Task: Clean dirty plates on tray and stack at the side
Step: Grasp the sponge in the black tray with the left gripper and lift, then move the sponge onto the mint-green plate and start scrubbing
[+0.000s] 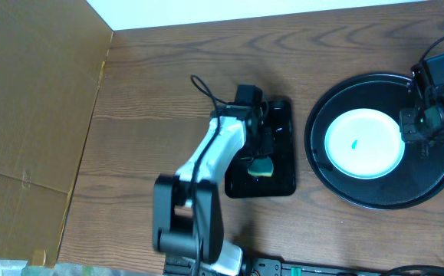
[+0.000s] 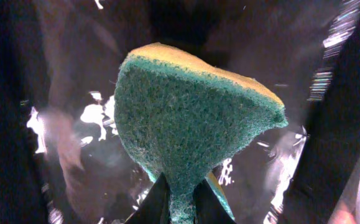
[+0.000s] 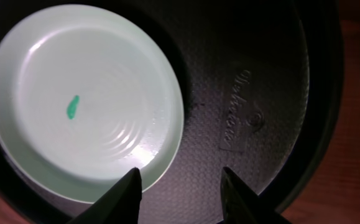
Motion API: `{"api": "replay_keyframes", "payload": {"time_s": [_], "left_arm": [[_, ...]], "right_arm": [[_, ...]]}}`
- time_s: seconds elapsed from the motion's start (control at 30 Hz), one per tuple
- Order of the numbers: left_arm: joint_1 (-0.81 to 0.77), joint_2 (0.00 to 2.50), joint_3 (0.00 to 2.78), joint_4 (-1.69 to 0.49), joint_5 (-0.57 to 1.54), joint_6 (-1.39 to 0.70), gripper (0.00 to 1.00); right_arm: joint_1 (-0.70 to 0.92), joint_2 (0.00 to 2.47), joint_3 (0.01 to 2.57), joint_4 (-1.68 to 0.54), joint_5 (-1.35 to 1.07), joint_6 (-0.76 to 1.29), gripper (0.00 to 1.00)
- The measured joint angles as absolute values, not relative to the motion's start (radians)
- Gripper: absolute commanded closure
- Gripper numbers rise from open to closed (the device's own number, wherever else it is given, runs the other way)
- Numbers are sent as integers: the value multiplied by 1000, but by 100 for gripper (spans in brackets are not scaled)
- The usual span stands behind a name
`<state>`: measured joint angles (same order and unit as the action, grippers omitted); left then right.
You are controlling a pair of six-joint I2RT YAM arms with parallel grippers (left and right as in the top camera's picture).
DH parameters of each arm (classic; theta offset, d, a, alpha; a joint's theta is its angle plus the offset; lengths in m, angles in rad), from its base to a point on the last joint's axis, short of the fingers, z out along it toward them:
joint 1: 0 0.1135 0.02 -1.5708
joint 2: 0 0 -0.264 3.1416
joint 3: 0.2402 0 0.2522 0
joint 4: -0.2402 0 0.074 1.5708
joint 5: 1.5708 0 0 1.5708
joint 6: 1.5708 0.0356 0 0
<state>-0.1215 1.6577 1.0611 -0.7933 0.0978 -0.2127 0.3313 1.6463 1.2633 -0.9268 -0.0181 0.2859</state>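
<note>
Over the small tray point(image 1: 283, 170), the left gripper point(image 2: 181, 202) pinches the green sponge point(image 2: 192, 118); the right gripper point(image 3: 183, 196) hangs open-fingered above 1 mint plate point(image 3: 80, 99) on the round tray point(image 3: 248, 81).

Brown wood-grain table point(image 1: 152, 77) is filling most of the overhead view. Cardboard point(image 1: 30, 115) is lying flat at 9 o'clock. A white surface point(image 1: 245, 11) is bordering the table at 12 o'clock. A small glossy black rectangular tray point(image 1: 283, 172) is sitting near centre. A sponge point(image 1: 262, 167) is showing at the tray's 6 o'clock end. In the wrist view it is presenting a green scouring face, with yellow foam along the 12-to-3 o'clock edge, and is narrowing sharply at 6 o'clock. A power strip point(image 1: 314, 268) is lying at 6 o'clock.
</note>
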Motion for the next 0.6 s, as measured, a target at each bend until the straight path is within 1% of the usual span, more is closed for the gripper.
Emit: {"api": "replay_keyframes", "payload": {"time_s": [0.27, 0.47, 0.6], "left_arm": [[-121, 1456, 1061, -805, 98, -213, 93], [-121, 1437, 1061, -813, 98, -213, 93], [-121, 1437, 1061, -817, 98, -213, 93]], "right_arm": [[330, 1729, 1263, -929, -83, 223, 60], [330, 1802, 1263, -931, -119, 212, 62], [330, 1814, 1263, -931, -130, 208, 61]]}}
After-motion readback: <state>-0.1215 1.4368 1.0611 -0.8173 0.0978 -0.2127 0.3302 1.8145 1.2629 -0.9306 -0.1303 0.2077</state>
